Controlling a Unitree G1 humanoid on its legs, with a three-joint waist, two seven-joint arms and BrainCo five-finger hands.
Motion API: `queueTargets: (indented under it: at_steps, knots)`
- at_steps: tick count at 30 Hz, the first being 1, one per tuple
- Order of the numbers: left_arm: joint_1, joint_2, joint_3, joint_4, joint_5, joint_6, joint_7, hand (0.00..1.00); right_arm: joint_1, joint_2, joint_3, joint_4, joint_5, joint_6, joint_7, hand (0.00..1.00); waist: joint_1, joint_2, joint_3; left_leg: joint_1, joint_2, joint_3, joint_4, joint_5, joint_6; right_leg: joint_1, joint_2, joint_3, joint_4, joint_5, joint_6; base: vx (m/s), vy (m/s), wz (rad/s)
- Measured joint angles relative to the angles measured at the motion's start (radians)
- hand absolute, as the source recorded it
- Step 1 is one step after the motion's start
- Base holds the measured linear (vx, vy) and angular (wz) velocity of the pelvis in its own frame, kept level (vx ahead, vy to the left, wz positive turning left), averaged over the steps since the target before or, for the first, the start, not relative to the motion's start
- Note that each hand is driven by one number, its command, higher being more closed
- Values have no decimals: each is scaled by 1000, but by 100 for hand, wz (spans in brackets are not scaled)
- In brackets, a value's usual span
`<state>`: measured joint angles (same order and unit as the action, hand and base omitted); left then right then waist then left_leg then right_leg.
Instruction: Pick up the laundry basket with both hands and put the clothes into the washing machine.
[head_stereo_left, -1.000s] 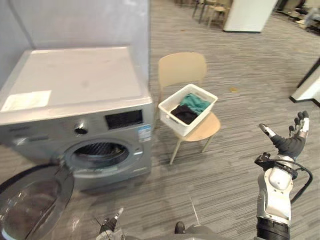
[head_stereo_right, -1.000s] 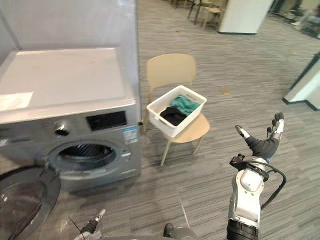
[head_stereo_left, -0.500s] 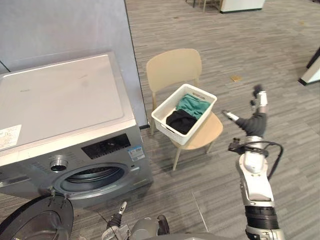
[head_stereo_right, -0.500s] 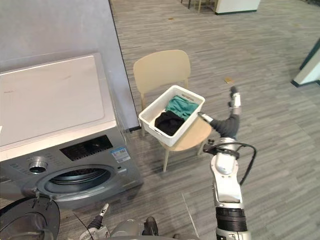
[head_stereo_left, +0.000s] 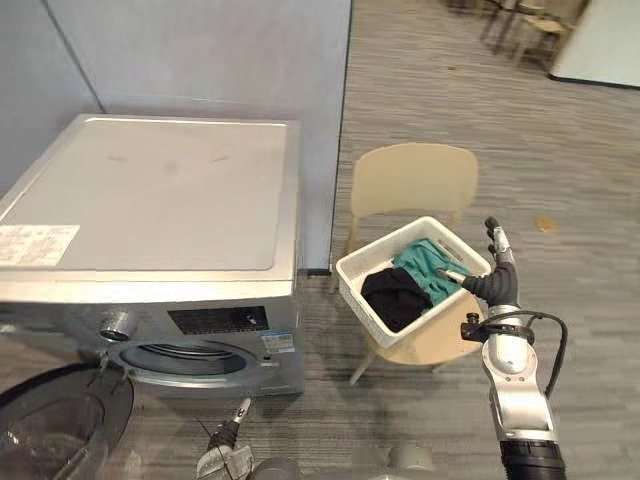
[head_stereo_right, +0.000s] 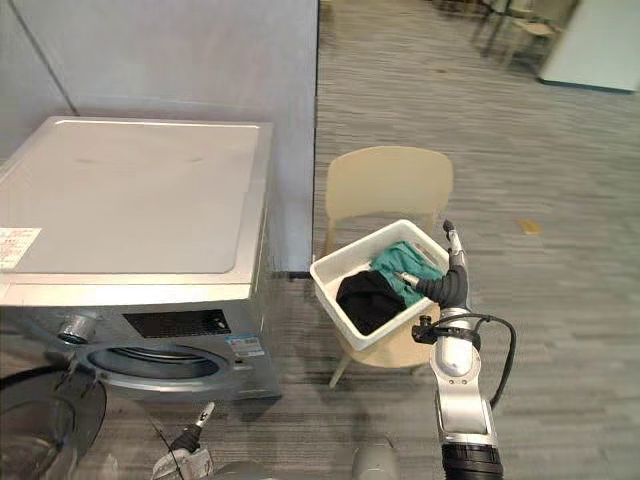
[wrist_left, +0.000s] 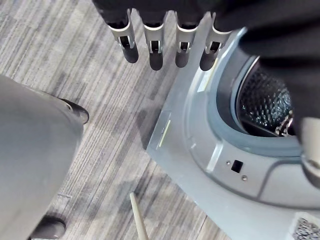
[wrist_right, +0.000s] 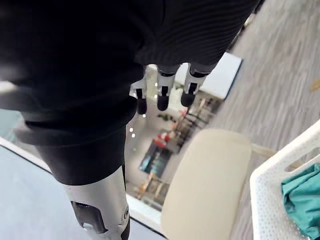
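Laundry basket (head_stereo_left: 361, 304) holds clothes (head_stereo_left: 398, 296), chair (head_stereo_left: 415, 180) under it, right hand (head_stereo_left: 496, 287) open and empty just beside its rim, left hand (wrist_left: 155, 49) open too.

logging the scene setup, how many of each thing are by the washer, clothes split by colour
washing machine: 1
beige chair: 1
white laundry basket: 1
teal garment: 1
black garment: 1
total: 5
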<state>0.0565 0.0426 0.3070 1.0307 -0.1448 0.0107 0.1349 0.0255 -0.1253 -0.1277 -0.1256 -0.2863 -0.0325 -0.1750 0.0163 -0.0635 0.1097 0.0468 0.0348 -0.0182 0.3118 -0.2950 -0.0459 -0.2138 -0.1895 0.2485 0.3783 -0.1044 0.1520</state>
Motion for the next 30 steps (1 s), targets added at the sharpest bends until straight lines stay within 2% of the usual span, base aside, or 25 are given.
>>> queueTargets:
  at_steps: [1, 2, 4, 5, 7, 8, 10, 12, 13, 14, 17, 18, 21, 23, 25, 27, 30]
  knots:
    - [14, 8, 7, 2, 0, 1, 0, 0, 15, -6, -3, 2, 0, 1, 5, 0, 2, -23, -17, 0, 4, -37, 8, -20, -34, 11, -13, -36, -11, 15, 72, 252, -624, 86]
    - [21, -11, 18, 2, 0, 1, 0, 0, 16, -24, -12, 3, 0, 6, 5, 0, 10, 14, -27, -12, 55, -71, 13, -19, -63, 36, 16, -86, -35, -16, 52, 180, -523, 75]
    - [39, -38, 32, 1, -1, -9, -4, 0, 17, -59, -39, 8, 0, 7, 7, 0, 10, 53, -44, -47, 109, -132, -25, 19, -112, 42, 61, -167, -55, -15, 13, 75, -381, 76]
    - [41, -44, 38, 1, -1, -11, -5, 0, 14, -73, -49, 19, 0, 7, 7, 0, 8, 61, -49, -54, 123, -153, -44, 38, -122, 43, 68, -189, -53, -18, 4, 49, -370, 111]
    - [40, -44, 39, 0, -3, -20, -14, 0, -8, -124, -88, 84, 0, 7, 7, 0, 1, 60, -48, -81, 144, -196, -100, 127, -139, 48, 67, -294, -46, -36, -28, 35, -351, 127]
    - [40, -43, 39, 0, -5, -20, -19, 0, -15, -137, -96, 103, -1, 7, 7, 0, -3, 59, -48, -99, 147, -186, -104, 149, -134, 49, 62, -323, -47, -39, -35, -25, -294, 129]
    - [38, -36, 37, -1, -22, -20, -24, 0, -40, -171, -124, 177, -4, 12, 21, 0, -2, 51, -43, -146, 173, -14, -117, 203, -66, 57, 40, -419, -59, -40, -62, -78, -179, 120]
    - [33, -32, 22, -1, -22, -19, -24, 0, -54, -187, -131, 234, -5, 14, 33, 0, -3, 55, -41, -148, 185, 132, -132, 209, -60, 78, 34, -477, -71, -37, -66, -77, -64, 99]
    - [40, -25, 5, -2, -23, -21, -26, 0, -59, -198, -130, 272, -11, 16, 50, 0, 1, 55, -39, -146, 188, 134, -162, 241, -92, 86, 30, -501, -82, -36, -63, -88, -14, 75]
    - [40, -23, 2, -3, -22, -21, -27, 0, -59, -200, -131, 282, -19, 18, 57, 0, 2, 54, -39, -143, 183, 131, -179, 254, -95, 87, 28, -507, -92, -32, -60, -107, 34, 48]
    - [30, -11, -43, -3, -19, -19, -32, 0, -57, -204, -142, 300, -40, 18, 97, 0, -4, 58, -19, -166, 141, 117, -236, 286, -71, 84, 4, -532, -132, -9, -36, -70, 79, 28]
    - [18, -4, -57, -4, -16, -19, -46, 0, -57, -207, -152, 322, -41, 21, 116, 0, -4, 66, 2, -180, 127, 116, -243, 291, -66, 84, -10, -537, -145, 4, -31, -63, 101, 21]
    - [-13, 12, -81, -9, -7, -20, -51, 0, -82, -229, -146, 414, -68, 21, 137, 0, -4, 68, 57, -219, 103, 119, -232, 296, -59, 58, -31, -536, -169, 28, -18, -38, 135, 13]
    - [-41, 22, -82, -23, -8, -24, -66, 0, -197, -280, -121, 523, -78, 41, 138, 0, -3, 73, 119, -280, 91, 134, -206, 318, -54, -2, -41, -511, -172, 76, -21, -4, 96, -13]
    - [-56, 25, -95, -42, -21, -29, -68, 0, -283, -322, -101, 584, -82, 43, 135, 0, -2, 75, 160, -310, 89, 145, -188, 318, -54, -34, -42, -492, -176, 91, -18, -35, 63, -17]
    - [-81, 22, -128, -57, -42, -43, -67, 0, -384, -386, -93, 648, -99, 47, 132, 0, 0, 88, 210, -336, 89, 144, -184, 320, -53, -50, -41, -492, -192, 107, -20, -27, 40, -4]
    - [-90, 20, -176, -101, -79, -54, -65, 0, -472, -444, -76, 717, -114, 60, 127, 0, -1, 95, 243, -361, 88, 141, -184, 323, -50, -72, -41, -493, -191, 110, -20, 7, 2, 3]
